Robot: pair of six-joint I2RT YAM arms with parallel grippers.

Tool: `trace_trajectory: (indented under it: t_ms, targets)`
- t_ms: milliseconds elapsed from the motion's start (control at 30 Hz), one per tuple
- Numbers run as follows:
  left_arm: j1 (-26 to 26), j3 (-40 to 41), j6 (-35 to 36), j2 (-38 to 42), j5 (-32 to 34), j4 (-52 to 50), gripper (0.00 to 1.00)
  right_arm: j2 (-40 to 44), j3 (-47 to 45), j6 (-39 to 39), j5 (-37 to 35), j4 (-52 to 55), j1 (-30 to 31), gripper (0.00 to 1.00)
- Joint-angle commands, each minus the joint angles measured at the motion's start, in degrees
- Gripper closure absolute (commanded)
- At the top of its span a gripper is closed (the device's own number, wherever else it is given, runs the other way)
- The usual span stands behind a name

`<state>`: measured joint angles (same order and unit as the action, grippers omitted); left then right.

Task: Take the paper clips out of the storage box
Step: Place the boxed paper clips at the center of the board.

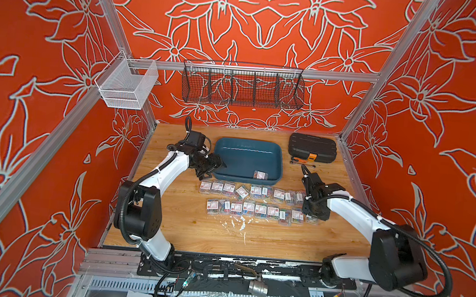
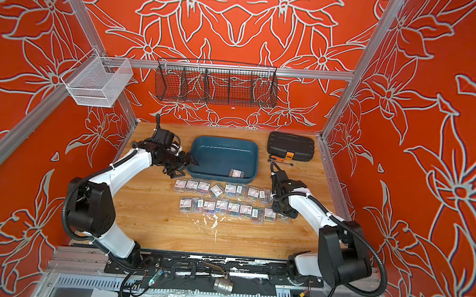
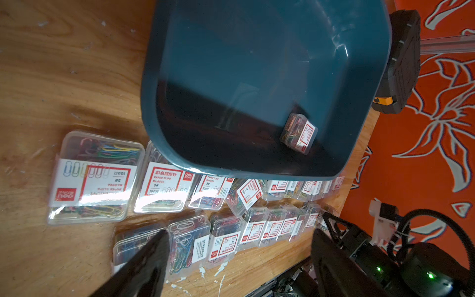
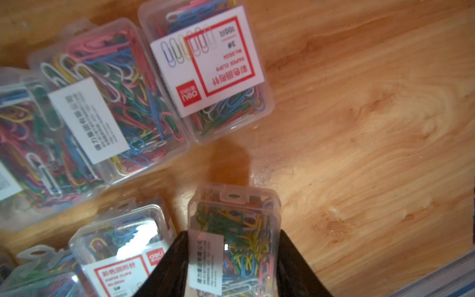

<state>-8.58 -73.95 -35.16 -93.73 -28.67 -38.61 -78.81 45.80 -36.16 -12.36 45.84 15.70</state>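
The storage box (image 1: 245, 155) (image 2: 222, 153) is a dark teal tray at the back middle of the wooden table. One clear box of paper clips (image 1: 260, 175) (image 2: 236, 173) (image 3: 299, 133) lies in its front right corner. Several more paper clip boxes (image 1: 251, 191) (image 3: 95, 177) lie in two rows on the table in front of the tray. My left gripper (image 1: 214, 167) (image 3: 239, 246) hovers at the tray's front left corner, open and empty. At the right end of the front row, my right gripper (image 1: 314, 213) (image 4: 232, 244) is shut on a paper clip box (image 4: 234, 226).
A black ribbed case (image 1: 312, 147) with an orange latch stands at the back right, with a small tool (image 1: 302, 161) in front of it. A black wire basket (image 1: 242, 85) hangs on the rear rail and a white mesh basket (image 1: 126, 85) on the left wall rail. White flecks (image 1: 240, 224) mark the wood.
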Motion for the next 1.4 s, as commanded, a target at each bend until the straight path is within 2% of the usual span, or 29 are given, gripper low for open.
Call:
trace_trajectory:
  t_ms: [0,133,400,567,700,833,1100,1200,1367]
  targets:
    - [0.32,-1.74,1.12,-0.60,-0.49,-2.20,0.16,-0.89,0.71,0.14,1.08,-1.63,-0.32,0.57]
    - [0.23,-2.17,1.37,-0.71,-0.16,-2.79,0.16,0.04,0.13,-0.06,1.36,-1.67,-0.33,0.44]
    - [-1.92,-4.04,2.04,-2.02,1.11,-3.36,0.16,5.05,-0.09,-1.64,0.19,0.61,-0.83,0.37]
    - [-5.60,-10.97,2.98,-7.72,3.19,-6.42,0.17,8.90,0.61,-3.97,-2.86,3.45,-3.02,0.47]
    - [-9.16,-20.13,3.58,-16.21,3.80,-10.49,0.18,10.19,-0.24,-4.76,-2.71,3.65,-7.08,0.50]
    - [-12.81,-31.60,3.76,-25.18,4.79,-15.75,0.19,7.70,-1.30,-4.59,-1.32,3.30,-10.14,0.56]
    - [-18.69,-53.76,4.93,-42.20,6.72,-28.22,0.19,4.98,-3.96,-4.25,1.10,0.47,-12.89,0.57]
    - [-19.84,-58.03,4.61,-45.21,7.05,-30.19,0.14,3.91,-4.05,-4.62,1.47,0.77,-13.15,0.57]
    - [-20.76,-60.34,6.14,-48.02,8.63,-30.70,0.09,1.44,-5.36,-5.31,5.57,-1.29,-13.17,0.59]
